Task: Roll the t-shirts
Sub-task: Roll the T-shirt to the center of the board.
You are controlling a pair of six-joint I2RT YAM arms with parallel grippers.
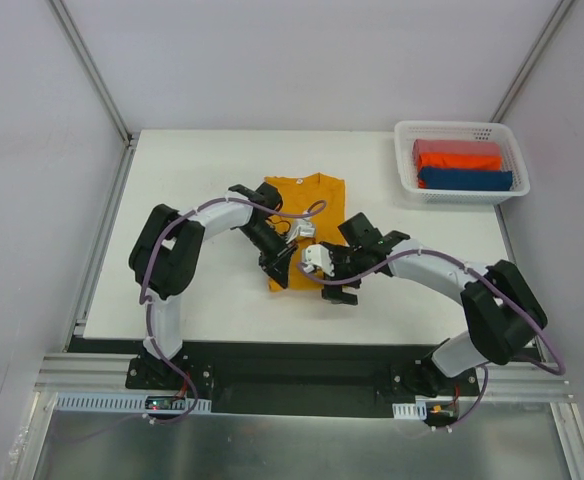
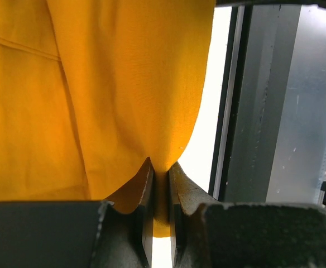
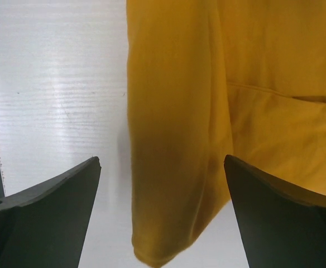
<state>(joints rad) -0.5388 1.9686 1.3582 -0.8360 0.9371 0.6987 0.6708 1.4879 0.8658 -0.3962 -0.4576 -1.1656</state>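
A view from above is showing a white surface point(image 1: 192, 180) with two black-and-white robot arms reaching in from the near edge. A mustard-yellow t-shirt point(image 1: 307, 200) is lying near the middle of the surface, folded into a narrow upright rectangle with its collar at the far end. The left arm is bending in from the left, and the left gripper point(image 1: 275, 264) is sitting at the shirt's near left corner. Its wrist camera is showing the left gripper point(image 2: 160, 167) closed tightly on a fold of the yellow cloth point(image 2: 96, 84), which is draping away from the pinch.

The right arm is reaching in from the right, with the right gripper point(image 1: 335, 284) hovering at the shirt's near right corner. Its wrist camera is showing the right gripper point(image 3: 162, 161) spread wide and holding nothing, with the shirt's edge point(image 3: 252, 67) lying beneath the gap.

A white basket point(image 1: 462, 196) is standing at the far right corner, holding an orange-red cloth bundle point(image 1: 457, 155) and a blue cloth bundle point(image 1: 464, 179).
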